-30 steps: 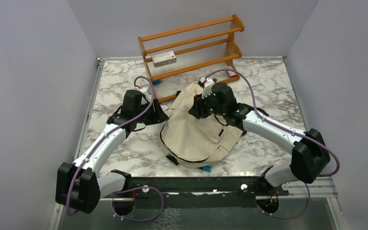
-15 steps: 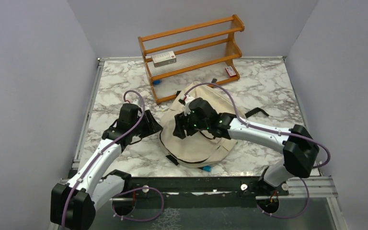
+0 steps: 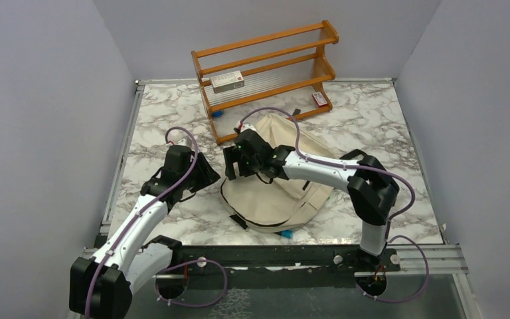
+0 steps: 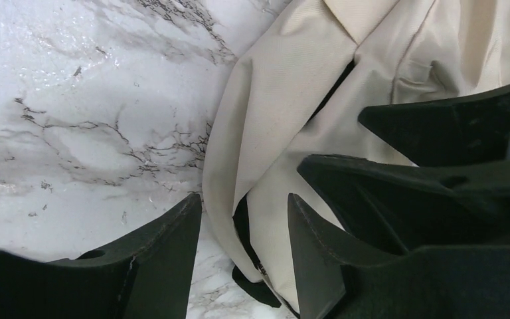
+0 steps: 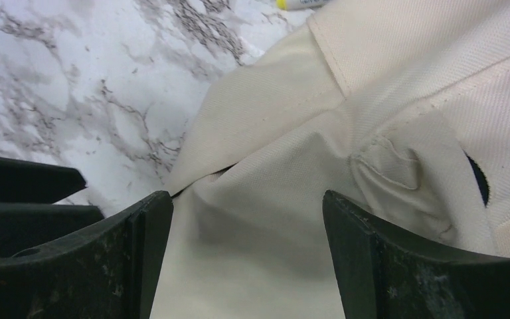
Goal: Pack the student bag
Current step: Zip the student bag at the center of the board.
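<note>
While student bag point(image 3: 272, 199) lies just before rack point(image 3: 324, 63), long axis running away from rack, left gripper point(image 4: 244, 203) (nearer) straddles its left edge, jaws part-spread; right gripper point(image 5: 246, 196) hovers above, jaws wide.

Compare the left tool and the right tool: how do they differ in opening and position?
The right tool has its jaws spread wide; the left tool shows a narrower gap. The left tool sits at the bag's edge, cloth between its jaws, partly over the marble table; the right tool is mostly over the cloth. Whether the left tool grips is unclear. Both are black and meet at the bag's left side.
</note>
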